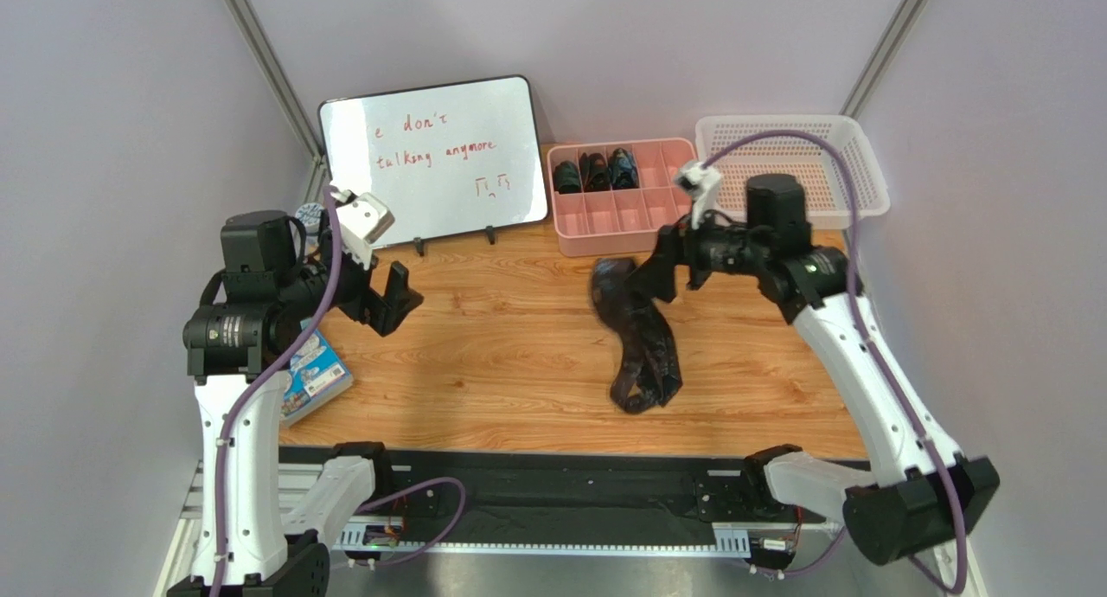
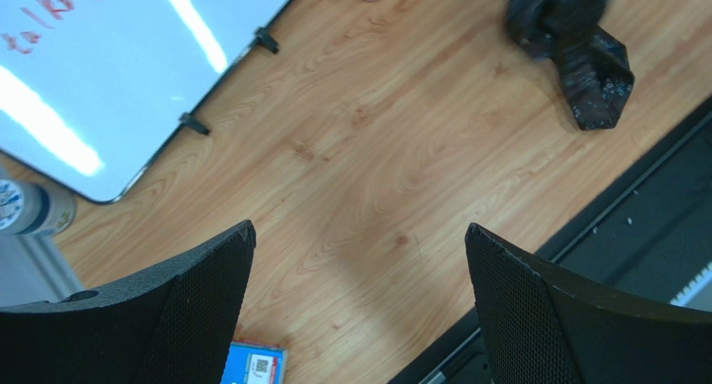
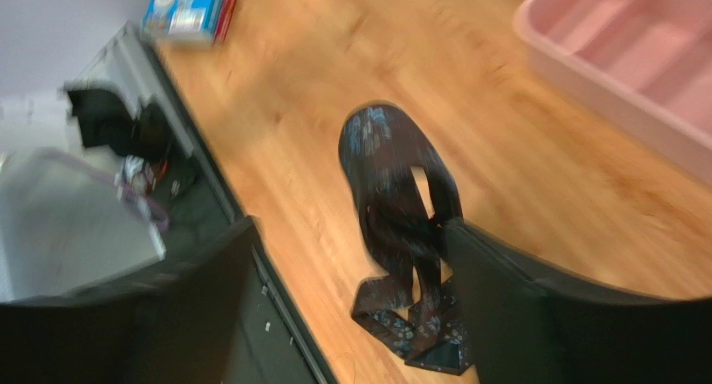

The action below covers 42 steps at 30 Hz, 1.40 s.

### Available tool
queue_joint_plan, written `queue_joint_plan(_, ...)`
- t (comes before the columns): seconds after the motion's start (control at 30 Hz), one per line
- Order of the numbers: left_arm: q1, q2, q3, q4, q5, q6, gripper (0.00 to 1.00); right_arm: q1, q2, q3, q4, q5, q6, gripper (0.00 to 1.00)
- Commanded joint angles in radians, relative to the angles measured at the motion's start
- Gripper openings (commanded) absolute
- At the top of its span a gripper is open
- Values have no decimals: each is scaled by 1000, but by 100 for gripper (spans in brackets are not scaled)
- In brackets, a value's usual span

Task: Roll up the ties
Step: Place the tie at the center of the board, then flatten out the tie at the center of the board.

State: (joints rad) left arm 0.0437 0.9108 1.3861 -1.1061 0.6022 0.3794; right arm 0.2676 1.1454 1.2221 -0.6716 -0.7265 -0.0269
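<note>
A loose dark tie [image 1: 639, 344] with pale speckles lies crumpled on the wooden table, right of centre; it also shows in the left wrist view [image 2: 585, 58] and the right wrist view [image 3: 397, 200]. My right gripper [image 1: 663, 270] hovers over its far end, jaws open [image 3: 347, 229], with the fabric lying below between the fingers and partly hidden by the right finger [image 3: 543, 317]. The right wrist view is blurred. Three rolled ties [image 1: 594, 171] sit as dark coils in the pink organizer [image 1: 624, 221]. My left gripper [image 1: 396, 299] hangs wide open [image 2: 359, 228] and holds nothing, over bare wood at the left.
A whiteboard [image 1: 435, 156] stands at the back left, with a small bottle [image 2: 29, 209] beside it. A white basket [image 1: 793, 162] sits at the back right. A blue booklet [image 1: 316, 374] lies at the left edge. A black rail [image 1: 559, 487] runs along the near edge.
</note>
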Motion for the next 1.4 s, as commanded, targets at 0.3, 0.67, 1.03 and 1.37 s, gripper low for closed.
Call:
queue_joint_plan(0.3, -412, 48, -205, 8, 119, 331, 94, -179, 234, 50, -592, 47, -542, 98)
queue_joint_plan(0.67, -571, 91, -286, 38, 226, 611, 91, 149, 276, -118, -159, 281, -324, 100)
queue_joint_plan(1.03, -982, 149, -446, 291, 27, 641, 89, 312, 582, -22, -86, 358, -301, 97)
queue_joint_plan(1.37, -1206, 520, -371, 560, -65, 590, 79, 298, 711, 13, -143, 268, -292, 7)
